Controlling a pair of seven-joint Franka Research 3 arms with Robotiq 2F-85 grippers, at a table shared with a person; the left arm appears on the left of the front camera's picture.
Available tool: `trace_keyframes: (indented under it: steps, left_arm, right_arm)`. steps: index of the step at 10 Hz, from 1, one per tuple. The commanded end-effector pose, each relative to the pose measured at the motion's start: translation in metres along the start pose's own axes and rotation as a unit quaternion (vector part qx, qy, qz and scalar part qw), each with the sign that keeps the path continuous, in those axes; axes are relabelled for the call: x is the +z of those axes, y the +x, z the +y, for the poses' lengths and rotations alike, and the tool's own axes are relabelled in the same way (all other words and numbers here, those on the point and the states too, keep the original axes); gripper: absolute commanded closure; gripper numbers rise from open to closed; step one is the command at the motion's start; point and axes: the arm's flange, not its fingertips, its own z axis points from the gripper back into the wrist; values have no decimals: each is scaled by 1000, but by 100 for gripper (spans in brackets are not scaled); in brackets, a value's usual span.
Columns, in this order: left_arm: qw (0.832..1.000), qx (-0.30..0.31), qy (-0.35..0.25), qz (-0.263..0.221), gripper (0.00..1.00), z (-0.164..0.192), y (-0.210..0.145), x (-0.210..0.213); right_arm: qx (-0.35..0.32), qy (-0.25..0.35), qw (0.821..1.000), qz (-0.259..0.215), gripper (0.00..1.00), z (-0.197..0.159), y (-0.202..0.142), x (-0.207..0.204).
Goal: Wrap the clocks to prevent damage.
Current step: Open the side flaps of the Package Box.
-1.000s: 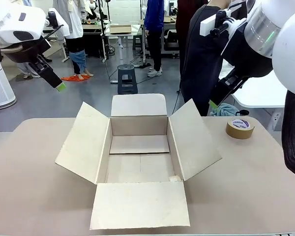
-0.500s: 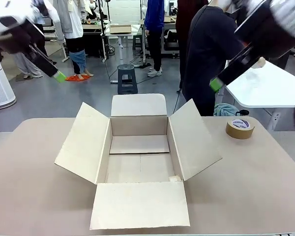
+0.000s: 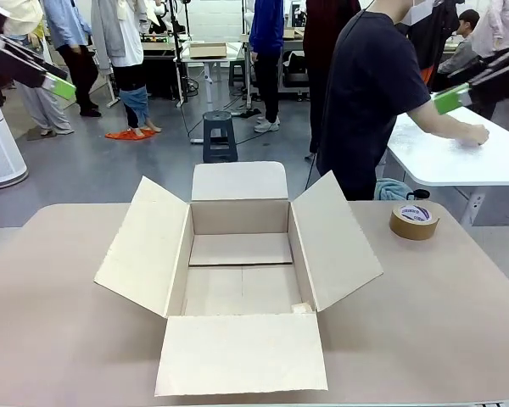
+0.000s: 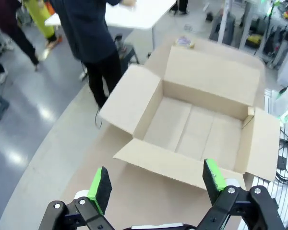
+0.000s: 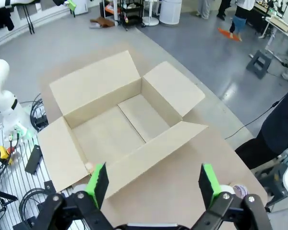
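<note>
The clocks are out of view. An open, empty cardboard box (image 3: 240, 280) sits mid-table with all its flaps spread; it also shows in the left wrist view (image 4: 197, 129) and the right wrist view (image 5: 110, 132). My left gripper (image 3: 58, 85) is raised high at the far left, open and empty, its green pads wide apart. My right gripper (image 3: 454, 95) is high at the far right, also open and empty (image 5: 153, 182). A person (image 3: 373, 93) stands beyond the table with a hand (image 3: 472, 134) on a white side table (image 3: 458, 165).
A roll of brown tape (image 3: 414, 220) lies at the table's back right, seen also in the left wrist view (image 4: 185, 42). A teal cloth (image 3: 392, 188) sits just behind the table edge. A stool (image 3: 220, 136) and other people stand farther off.
Both arms have lifted and swung outward to the upper corners of the front view. The person has reached out to the white side table. The box and tape have not moved.
</note>
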Motion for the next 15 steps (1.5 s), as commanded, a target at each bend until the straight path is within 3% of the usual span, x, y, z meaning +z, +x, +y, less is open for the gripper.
trace_keyframes:
  steps: [1,4,6,7,10,11,12,13,14,15]
  left_arm:
    - [997,-31,-30,-71,0,1,-31,9]
    - [990,-80,-17,-116,0,-3,-66,26]
    - [993,-84,9,-88,0,-5,-66,31]
    - [991,-74,-13,-110,0,-1,-65,32]
    - [992,-72,-7,-99,0,-3,-68,34]
    - [992,-71,0,-103,59,-3,-66,37]
    - [993,-74,-9,-97,59,-5,-64,38]
    - [993,-73,-9,-94,100,-4,-64,40]
    - [993,-74,-11,-91,64,-2,-66,44]
    - [993,-74,-12,-88,100,0,-69,46]
  right_arm:
    - [-28,13,999,-43,0,-6,-32,0]
    - [-41,27,997,-61,0,-15,-61,14]
    - [-36,11,998,-41,0,-10,-62,14]
    - [-49,18,997,-54,0,-19,-55,19]
    - [-48,11,998,-51,0,-19,-56,22]
    - [-45,2,999,-22,60,-15,-53,20]
    - [-40,-1,999,-14,60,-10,-52,20]
    - [-35,-1,999,-10,100,-7,-50,21]
    - [-34,-1,999,-9,65,-5,-49,22]
    - [-35,1,999,-10,100,-5,-48,22]
